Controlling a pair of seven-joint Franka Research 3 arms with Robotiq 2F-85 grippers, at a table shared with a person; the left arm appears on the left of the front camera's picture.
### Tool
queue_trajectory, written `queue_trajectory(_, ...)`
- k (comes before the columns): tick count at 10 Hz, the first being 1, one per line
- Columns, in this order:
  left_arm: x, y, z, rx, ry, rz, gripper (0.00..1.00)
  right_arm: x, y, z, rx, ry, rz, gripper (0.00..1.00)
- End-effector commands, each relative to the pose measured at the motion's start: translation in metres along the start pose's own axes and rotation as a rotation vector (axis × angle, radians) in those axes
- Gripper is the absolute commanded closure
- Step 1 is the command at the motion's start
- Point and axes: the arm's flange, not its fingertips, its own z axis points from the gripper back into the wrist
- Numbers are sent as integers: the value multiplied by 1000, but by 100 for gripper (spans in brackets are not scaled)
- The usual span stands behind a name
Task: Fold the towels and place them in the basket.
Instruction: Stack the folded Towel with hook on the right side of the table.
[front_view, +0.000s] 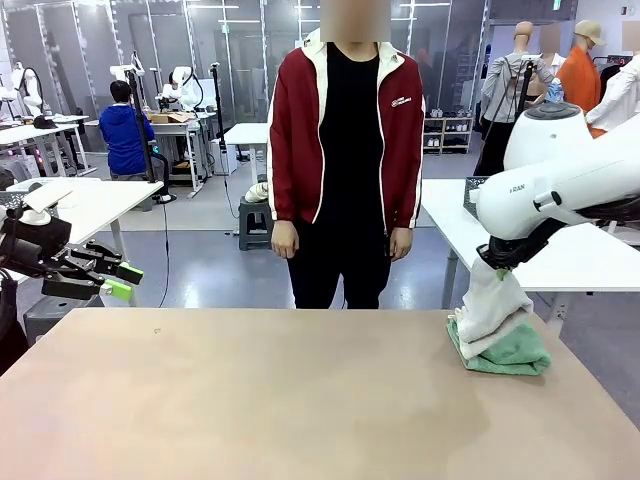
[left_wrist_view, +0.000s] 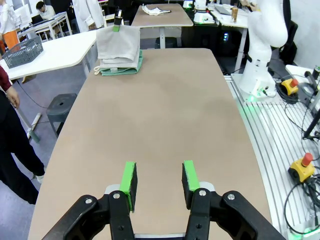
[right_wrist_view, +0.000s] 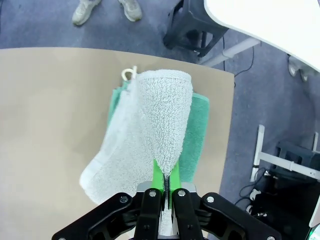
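The right hand (right_wrist_view: 163, 184) is pinched tight on a fold of the cream-white towel (right_wrist_view: 150, 125), lifting it so it drapes down onto the sea-green towel (front_view: 510, 352), which lies at the right end of the tabletop (front_view: 280, 400) near its edge; this looks like the folding step for the white one, and the next move calls for laying the raised edge over squarely without dragging the green one beneath. The left hand (left_wrist_view: 159, 181) hovers half-open and empty over the far end, well apart. The basket (left_wrist_view: 22, 51) seems to sit on a neighbouring white table, so the gap and the standing person (front_view: 345, 170) complicate placing.
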Motion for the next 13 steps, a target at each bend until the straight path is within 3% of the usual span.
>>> queue_trajectory(1,1,-2,1,-2,-21,-4,52,5,-23,-12,15,-6,4,95)
queue_trajectory(6,1,-2,1,-2,-21,-4,52,10,-77,-88,179,-71,42,95)
queue_trajectory(8,1,-2,1,-2,-21,-4,52,6,-83,-112,252,-66,18,95)
queue_trajectory(13,1,-2,1,-2,-21,-4,52,-14,-87,-124,208,22,-79,45)
